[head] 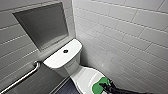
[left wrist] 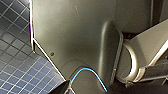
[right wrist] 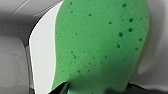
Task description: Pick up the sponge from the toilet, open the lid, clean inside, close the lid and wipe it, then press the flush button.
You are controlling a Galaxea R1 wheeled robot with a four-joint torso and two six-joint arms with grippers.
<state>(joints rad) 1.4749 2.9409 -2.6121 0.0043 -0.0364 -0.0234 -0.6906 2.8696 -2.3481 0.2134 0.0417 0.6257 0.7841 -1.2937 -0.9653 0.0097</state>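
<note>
1. Tiled wall (head: 120, 30) corner, grab rail (head: 22, 77); toilet (head: 63, 61) with lid (head: 85, 75) down.
2. Sponge (head: 96, 87): flat on the lid near its front edge, right gripper (head: 104, 86) apparently clamped on it.
3. Flush button (head: 65, 51): tank-top centre.
4. Hazard: glossy lid; pressing near the edge could drag the sponge off or out of the grip.

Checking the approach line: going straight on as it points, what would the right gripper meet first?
The green sponge, directly ahead of the right gripper on the closed lid; whether they touch is unclear.
</note>
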